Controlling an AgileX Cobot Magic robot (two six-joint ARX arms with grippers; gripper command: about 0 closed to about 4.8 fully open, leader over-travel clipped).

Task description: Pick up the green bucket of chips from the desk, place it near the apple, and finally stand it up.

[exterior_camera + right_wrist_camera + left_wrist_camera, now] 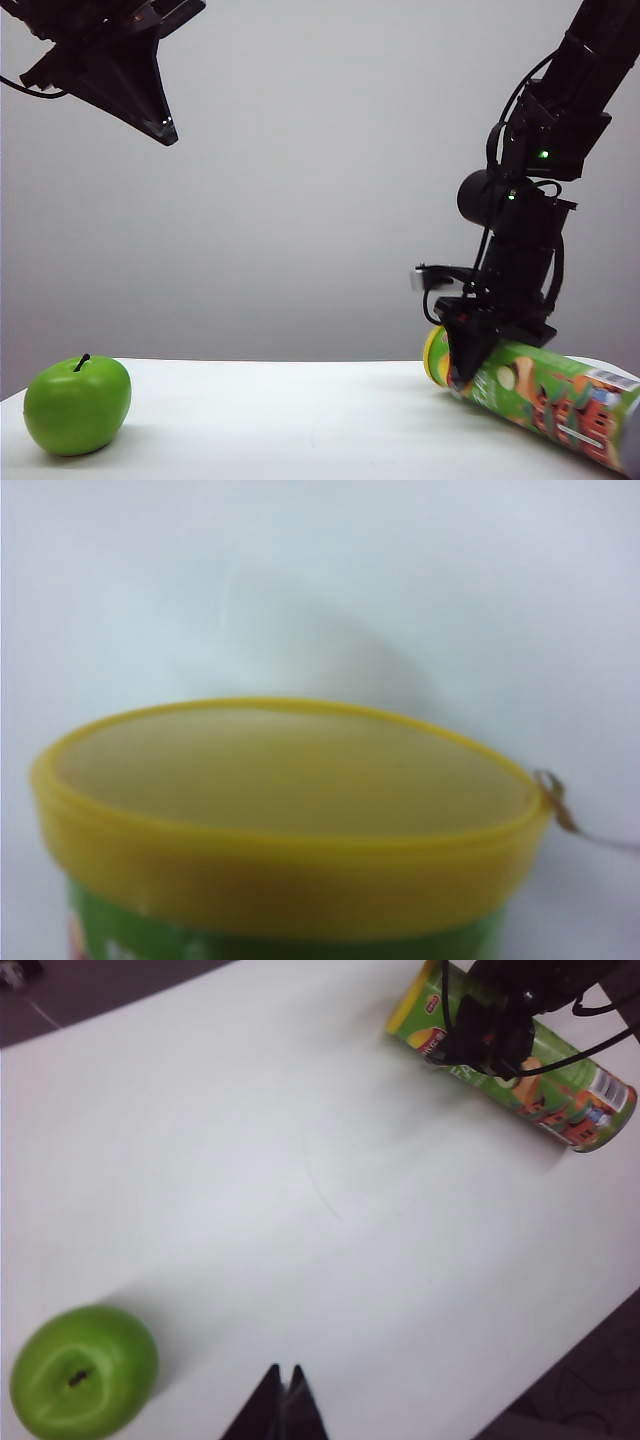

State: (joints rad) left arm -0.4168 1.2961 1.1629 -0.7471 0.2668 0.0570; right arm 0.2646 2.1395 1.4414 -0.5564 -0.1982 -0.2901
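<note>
green bucket of chips lying flat on desk, long axis level, yellow lid toward apple; right gripper straddling lid end, grip unclear; left gripper pinched together, high above the apple.

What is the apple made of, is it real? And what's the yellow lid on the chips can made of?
The apple looks very glossy and evenly green, so it may be plastic or wax, though a real polished apple can't be ruled out. The yellow lid seems soft, slightly see-through plastic with a rolled rim. The chips can appears to be printed cardboard, lying on the table under the right claw.
</note>
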